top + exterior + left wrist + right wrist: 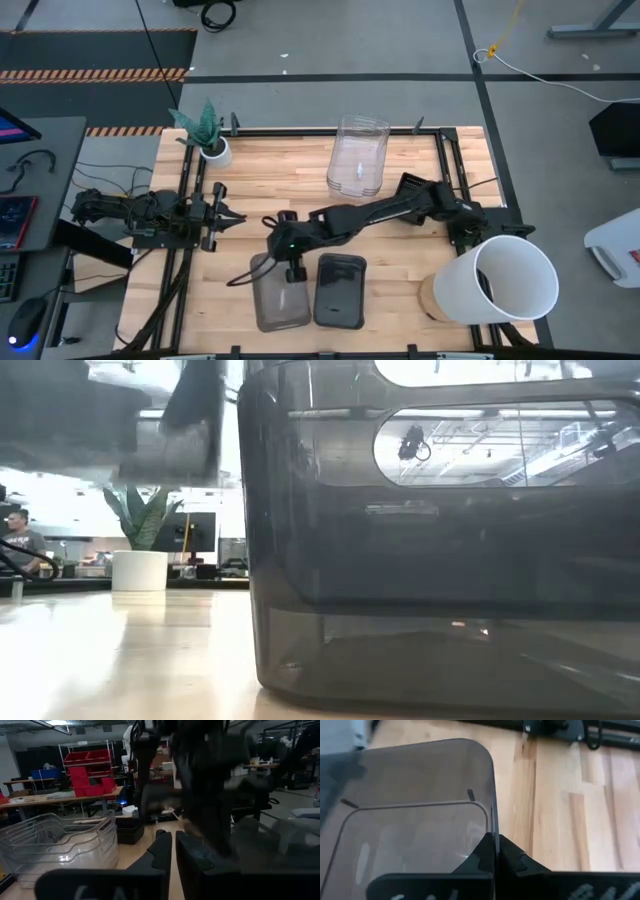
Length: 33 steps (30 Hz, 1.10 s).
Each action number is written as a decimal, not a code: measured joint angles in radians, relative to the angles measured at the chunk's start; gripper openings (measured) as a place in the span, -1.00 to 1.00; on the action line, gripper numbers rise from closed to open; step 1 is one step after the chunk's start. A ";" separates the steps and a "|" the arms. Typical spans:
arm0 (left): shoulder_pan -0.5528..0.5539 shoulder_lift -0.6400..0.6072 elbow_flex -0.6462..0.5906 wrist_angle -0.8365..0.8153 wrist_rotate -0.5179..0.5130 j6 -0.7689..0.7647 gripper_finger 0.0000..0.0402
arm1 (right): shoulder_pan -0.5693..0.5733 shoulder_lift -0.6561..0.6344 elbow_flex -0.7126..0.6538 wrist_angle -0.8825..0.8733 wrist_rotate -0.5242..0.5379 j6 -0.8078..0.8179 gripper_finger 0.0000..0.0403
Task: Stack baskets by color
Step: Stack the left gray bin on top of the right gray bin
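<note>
Even overhead light brightens the worktop (400,185), while the left wrist view is dim, its near arm blurred.

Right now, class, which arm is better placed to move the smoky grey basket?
Right. Its tool is shut on the grey basket's rim; the left tool rests apart by the table's left edge.

Bare wood between clear baskets (358,155) and grey baskets (280,293), right arm (370,213) crossing it, bucket (505,280) blocking right corner

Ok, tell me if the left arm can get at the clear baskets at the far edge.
Probably yes: the left tool sits idle, and bare wood lies between it and the clear baskets.
</note>
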 joint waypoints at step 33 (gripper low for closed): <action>0.000 0.000 0.000 0.001 0.000 0.000 -0.87 | 0.178 -0.626 -0.639 -0.073 0.310 0.335 -0.99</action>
